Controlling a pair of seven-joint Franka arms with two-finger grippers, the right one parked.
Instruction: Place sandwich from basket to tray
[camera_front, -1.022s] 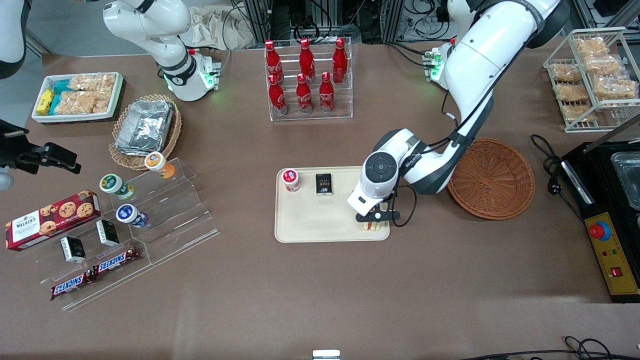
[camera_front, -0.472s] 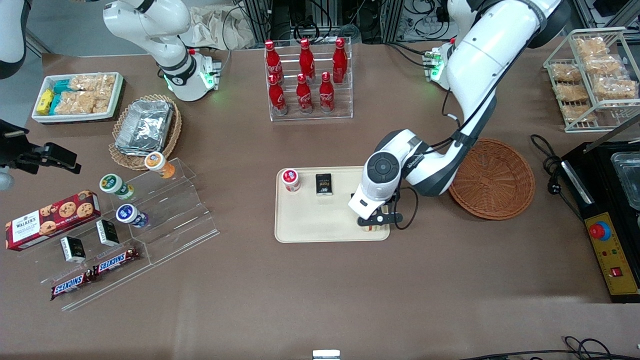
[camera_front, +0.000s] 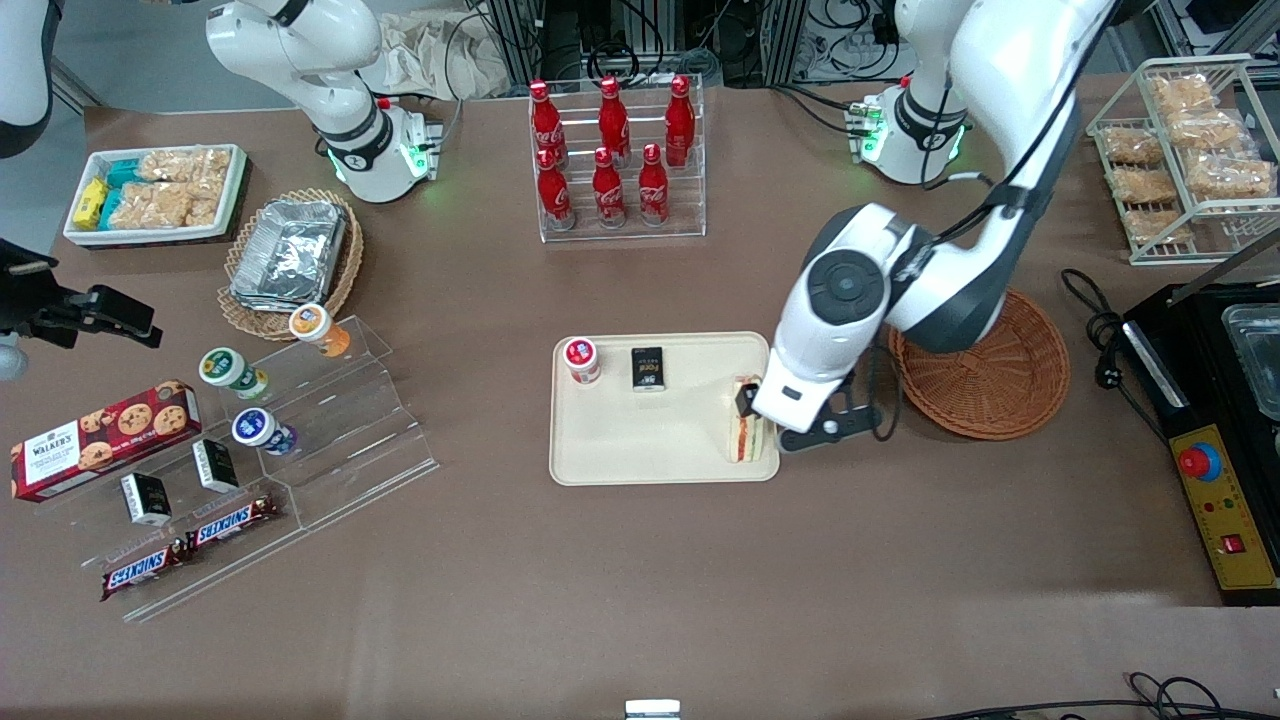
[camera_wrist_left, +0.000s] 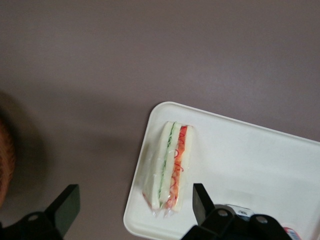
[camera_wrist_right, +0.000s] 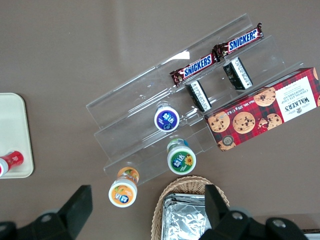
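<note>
I see the sandwich (camera_front: 746, 432) resting on the tray (camera_front: 640, 440), basket (camera_front: 985, 360) empty, my end effector (camera_wrist_left: 131, 202) spread wide and holding nothing above it, so I judge the placing done.

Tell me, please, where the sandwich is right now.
The sandwich lies on the tray, at its end nearest the basket; the open gripper hovers above it.

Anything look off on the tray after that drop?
The sandwich rests on edge, filling up, at the tray rim nearest the basket, inside it. Nothing spilled. The gripper hovers open above it.
</note>
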